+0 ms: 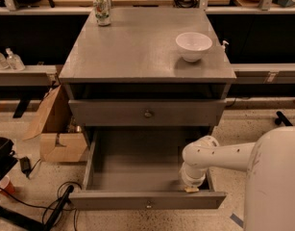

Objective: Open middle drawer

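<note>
The middle drawer [147, 199] is pulled far out of the grey cabinet, its inside bare, and a small brass knob [148, 205] shows on its front. Above it the uppermost grey drawer [147, 113] is shut. The lowest drawer is hidden beneath the open one. My white arm [219, 155] reaches in from the right and bends down into the open drawer's front right corner. My gripper [190, 188] hangs under the wrist just behind the drawer front, mostly hidden by the wrist.
A white bowl [193, 45] and a patterned can [102, 9] stand on the cabinet top [137, 47]. An open cardboard box [58, 129] sits on the floor to the left. Black cables [55, 203] lie at the front left. My white base [276, 182] fills the lower right.
</note>
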Available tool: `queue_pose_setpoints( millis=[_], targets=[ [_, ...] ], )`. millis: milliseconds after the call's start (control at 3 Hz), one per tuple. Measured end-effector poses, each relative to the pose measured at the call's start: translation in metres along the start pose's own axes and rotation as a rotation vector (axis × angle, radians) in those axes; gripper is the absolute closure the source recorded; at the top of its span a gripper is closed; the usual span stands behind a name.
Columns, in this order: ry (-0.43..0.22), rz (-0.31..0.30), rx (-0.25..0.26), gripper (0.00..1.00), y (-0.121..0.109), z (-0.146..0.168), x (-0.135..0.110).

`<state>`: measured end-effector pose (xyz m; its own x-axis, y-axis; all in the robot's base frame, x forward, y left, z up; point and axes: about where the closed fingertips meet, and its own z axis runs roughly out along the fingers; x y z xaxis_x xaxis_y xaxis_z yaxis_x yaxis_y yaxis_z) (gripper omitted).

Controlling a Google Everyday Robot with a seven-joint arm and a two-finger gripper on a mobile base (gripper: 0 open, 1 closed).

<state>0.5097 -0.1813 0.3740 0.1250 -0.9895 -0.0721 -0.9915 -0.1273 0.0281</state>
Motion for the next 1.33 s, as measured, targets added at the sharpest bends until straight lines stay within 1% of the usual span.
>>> queue_pose_setpoints(
  millis=[333,667,1000,1333],
  targets=[
    [0.000,0.000,0.000,0.00,-0.0051,-0.0002,0.0007],
    [0.000,0.000,0.000,0.03,-0.0051,-0.0001,0.0007],
    [0.000,0.000,0.000,0.27,-0.0051,-0.0002,0.0007],
    [0.016,-0.013,-0.006,0.50,-0.0112,-0.0099,0.0019]
  ],
)
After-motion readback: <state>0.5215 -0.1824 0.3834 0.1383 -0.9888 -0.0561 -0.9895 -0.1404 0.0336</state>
